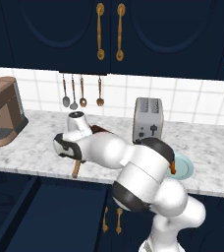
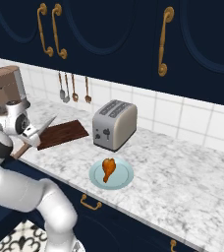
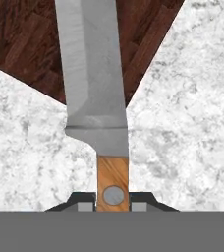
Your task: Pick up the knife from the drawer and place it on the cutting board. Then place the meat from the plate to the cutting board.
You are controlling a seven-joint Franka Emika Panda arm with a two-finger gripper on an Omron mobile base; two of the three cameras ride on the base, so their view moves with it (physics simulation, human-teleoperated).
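The white arm bends low and reaches toward nine o'clock in the left base view. Its gripper [image 3: 113, 205] is closed tight on the knife [image 3: 97, 93] (by the handle), blade pointing to twelve o'clock in the hand view.

Grey blade and tan handle on the knife [image 3: 97, 98]; reddish-brown cutting board [image 2: 62, 134]; orange-brown meat [image 2: 108, 169]; pale blue-green plate [image 2: 125, 178]

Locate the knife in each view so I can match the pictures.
Left base view: only the knife's handle end pokes out below the arm, at the counter's front edge.
Right base view: far left, blade angled up toward the board.
Hand view: centre, handle in the tool, blade reaching over the board's corner.
Shared landmark: the board.
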